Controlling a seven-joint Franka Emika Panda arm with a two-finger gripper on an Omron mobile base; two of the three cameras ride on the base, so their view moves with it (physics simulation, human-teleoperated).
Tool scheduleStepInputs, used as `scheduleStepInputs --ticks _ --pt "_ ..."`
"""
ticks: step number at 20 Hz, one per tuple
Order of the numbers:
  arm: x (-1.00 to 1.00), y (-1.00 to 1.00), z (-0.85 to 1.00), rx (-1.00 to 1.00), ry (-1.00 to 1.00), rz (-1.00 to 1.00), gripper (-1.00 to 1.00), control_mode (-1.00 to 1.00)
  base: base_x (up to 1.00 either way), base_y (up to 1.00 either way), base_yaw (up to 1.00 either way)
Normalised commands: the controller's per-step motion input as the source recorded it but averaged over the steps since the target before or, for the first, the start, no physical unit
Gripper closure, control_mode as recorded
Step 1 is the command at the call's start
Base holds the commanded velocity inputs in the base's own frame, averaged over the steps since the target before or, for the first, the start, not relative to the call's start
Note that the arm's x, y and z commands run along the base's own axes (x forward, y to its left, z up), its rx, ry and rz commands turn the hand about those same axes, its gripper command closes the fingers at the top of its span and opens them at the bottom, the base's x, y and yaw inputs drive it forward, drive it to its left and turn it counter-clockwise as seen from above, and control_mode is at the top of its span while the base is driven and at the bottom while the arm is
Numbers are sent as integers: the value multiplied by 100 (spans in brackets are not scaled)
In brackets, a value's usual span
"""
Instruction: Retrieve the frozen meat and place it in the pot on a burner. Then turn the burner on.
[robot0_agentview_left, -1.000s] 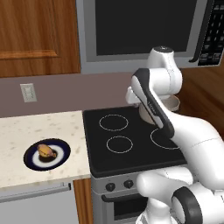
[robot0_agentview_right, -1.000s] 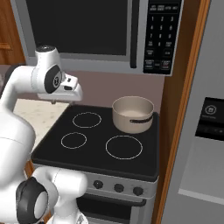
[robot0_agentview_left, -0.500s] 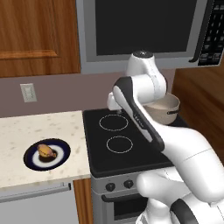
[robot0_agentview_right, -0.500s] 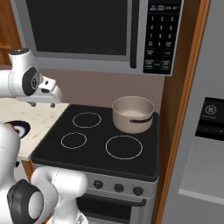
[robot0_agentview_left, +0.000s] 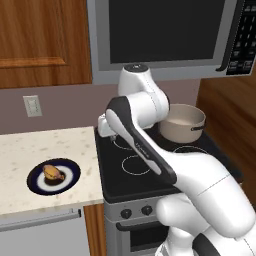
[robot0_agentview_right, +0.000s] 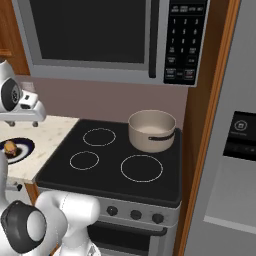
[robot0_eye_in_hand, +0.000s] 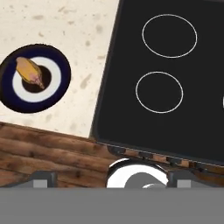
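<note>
The frozen meat (robot0_agentview_left: 52, 172), a small golden-brown lump, lies on a dark blue-rimmed plate (robot0_agentview_left: 69, 177) on the pale counter left of the stove. From the hand view, the meat (robot0_eye_in_hand: 29, 71) and the plate (robot0_eye_in_hand: 62, 74) sit at the upper left. The beige-grey pot (robot0_agentview_right: 152, 131) stands lidless on the stove's back right burner, also in the left base view as the pot (robot0_agentview_left: 182, 121). My gripper (robot0_eye_in_hand: 111, 177) hangs high over the stove's left edge, pointing down. It is open, its tips far apart with nothing between them. The hand (robot0_agentview_right: 22, 111) shows at the left, above the counter's end.
The black stove top (robot0_agentview_right: 110, 172) has three bare burner rings and a row of knobs (robot0_agentview_right: 135, 215) along its front. A microwave (robot0_agentview_right: 100, 35) hangs above it. A wall outlet (robot0_agentview_left: 32, 106) is behind the counter, and a grey fridge (robot0_agentview_right: 235, 165) stands to the right.
The arm has swung left, from over the stove near the pot to the stove's left edge by the counter. The meat, plate and pot have stayed put.
</note>
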Motion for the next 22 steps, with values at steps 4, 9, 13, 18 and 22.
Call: scheduleStepInputs --ticks 4,9,13,18,22 --pt "-5 71 -22 0 8 12 -100 -100 0 0 0" --pt "0 69 -24 0 2 12 -100 -100 0 0 0" --pt "0 35 -20 0 2 11 -100 -100 0 0 0" --pt "7 36 -18 0 4 21 -100 -100 0 0 0" --pt "11 50 -23 0 5 26 -100 -100 0 0 0"
